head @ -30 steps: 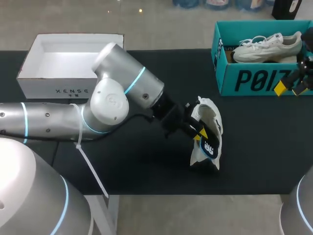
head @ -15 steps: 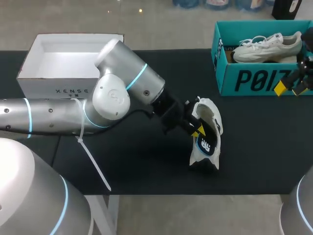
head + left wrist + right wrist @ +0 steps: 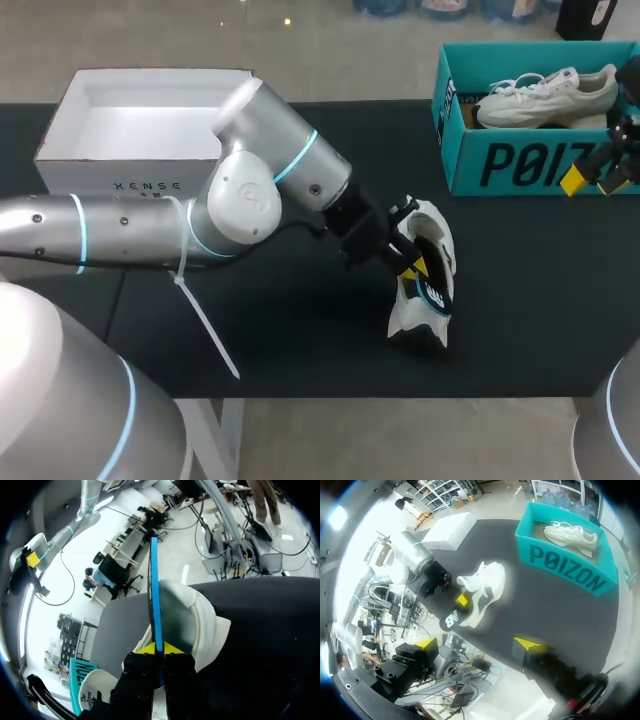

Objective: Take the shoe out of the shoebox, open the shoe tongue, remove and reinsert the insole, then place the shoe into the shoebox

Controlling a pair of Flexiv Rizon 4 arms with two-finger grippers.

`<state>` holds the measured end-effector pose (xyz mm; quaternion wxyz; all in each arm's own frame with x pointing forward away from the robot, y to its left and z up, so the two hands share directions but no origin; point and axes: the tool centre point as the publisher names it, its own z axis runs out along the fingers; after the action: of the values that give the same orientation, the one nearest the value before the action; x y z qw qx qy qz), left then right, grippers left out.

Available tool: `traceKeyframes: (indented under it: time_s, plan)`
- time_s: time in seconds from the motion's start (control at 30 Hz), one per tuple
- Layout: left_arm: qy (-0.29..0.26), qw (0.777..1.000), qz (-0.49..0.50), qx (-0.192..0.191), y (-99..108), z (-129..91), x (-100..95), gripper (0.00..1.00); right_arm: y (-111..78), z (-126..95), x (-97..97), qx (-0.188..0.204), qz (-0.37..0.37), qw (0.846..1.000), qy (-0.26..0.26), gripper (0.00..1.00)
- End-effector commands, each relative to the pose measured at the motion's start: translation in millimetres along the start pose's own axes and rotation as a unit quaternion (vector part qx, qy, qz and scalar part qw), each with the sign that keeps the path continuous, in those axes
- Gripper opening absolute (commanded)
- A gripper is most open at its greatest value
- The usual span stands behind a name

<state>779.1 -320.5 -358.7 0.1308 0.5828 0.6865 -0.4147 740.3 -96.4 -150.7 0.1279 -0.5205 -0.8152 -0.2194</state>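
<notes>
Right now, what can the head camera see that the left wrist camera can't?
Only the head view shows the white box and a second shoe in the teal shoebox. Both views show the insole's thin blue edge pinched between the left gripper's yellow tips. Both show the white shoe on the table and the insole partly out of it.

Silver arm (image 3: 130,230), cyan rings (image 3: 300,158), yellow-tipped left gripper (image 3: 412,268)

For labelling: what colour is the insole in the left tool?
The flat insole is black with a white mark, clearest in the right wrist view.
</notes>
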Motion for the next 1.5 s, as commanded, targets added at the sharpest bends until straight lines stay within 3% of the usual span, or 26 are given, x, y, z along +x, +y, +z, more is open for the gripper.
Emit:
traceKeyframes:
  time_s: [0.03,0.3,0.53,0.7,0.77,0.8,1.27,1.5]
  plan:
    - [-0.008,1.000,-0.004,-0.006,-11.2,-3.6,3.5,0.16,2.2,0.5,-0.7,0.003,0.001,1.000,0.000,1.00]
    - [-0.020,1.000,-0.009,-0.021,-25.7,-20.0,0.8,0.19,2.2,0.5,-0.7,0.003,0.001,1.000,0.000,1.00]
    - [-0.020,1.000,-0.008,-0.015,-34.6,-10.0,-4.9,0.21,2.2,0.5,-0.7,0.003,0.001,1.000,0.000,1.00]
    - [-0.010,1.000,-0.006,-0.006,-31.1,1.6,-5.4,0.20,2.2,0.5,-0.7,0.003,0.001,1.000,0.000,1.00]
    - [-0.008,1.000,-0.006,-0.004,-30.4,2.9,-4.9,0.12,2.2,0.5,-0.7,0.003,0.001,1.000,0.000,1.00]
    - [-0.007,1.000,-0.005,-0.003,-29.5,2.9,-4.4,0.00,2.2,0.5,-0.7,0.003,0.001,1.000,0.000,1.00]
    - [0.023,0.999,0.029,-0.008,-2.6,-7.3,-2.9,0.00,2.2,0.5,-0.7,0.003,0.001,1.000,0.000,1.00]
    - [0.018,1.000,0.021,-0.009,4.6,7.3,8.5,0.00,2.2,0.5,-0.7,0.003,0.001,1.000,0.000,1.00]
